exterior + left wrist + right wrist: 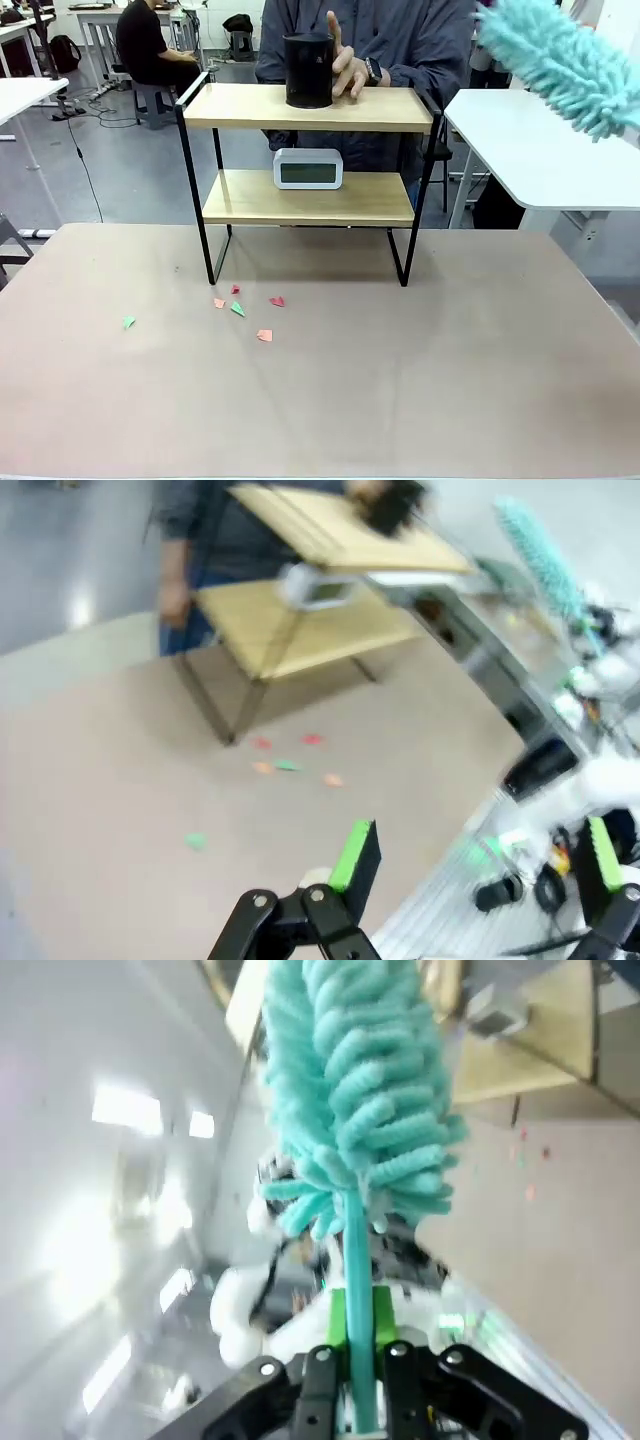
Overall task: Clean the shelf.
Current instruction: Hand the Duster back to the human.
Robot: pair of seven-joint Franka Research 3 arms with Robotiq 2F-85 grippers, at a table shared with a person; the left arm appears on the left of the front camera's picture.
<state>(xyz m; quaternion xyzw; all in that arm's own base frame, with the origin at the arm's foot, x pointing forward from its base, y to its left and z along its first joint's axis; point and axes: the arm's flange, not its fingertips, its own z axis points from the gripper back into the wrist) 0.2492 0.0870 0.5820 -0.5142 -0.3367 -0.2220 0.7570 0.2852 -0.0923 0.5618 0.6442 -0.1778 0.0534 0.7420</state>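
Shelf [308, 108] stood at the far edge of the table [420, 380], a little left of the middle, all four legs down. On its top board, toward the middle, sat a black cylinder [309, 70]; a small pale mark on its front was too small to read. A person's hand [350, 65], wristwatch [373, 70] on the wrist, rested against the cylinder's right side with one finger raised. On the lower board sat a white digital clock [308, 168]; no figures could be read on its grey display.

Paper scraps [238, 309], red, orange and green, lay on the table just before the shelf's front left leg; one green scrap [128, 322] lay apart toward the left edge.

Right gripper [350, 1360] was clenched on the thin handle of a turquoise duster [350, 1090], fluffy head pointing away from the wrist. In the front view the duster head hung in the air at the upper right, above a neighbouring white table [540, 150].

Left gripper [478, 853] hung above the table, released, jaws wide apart, grasping nothing.
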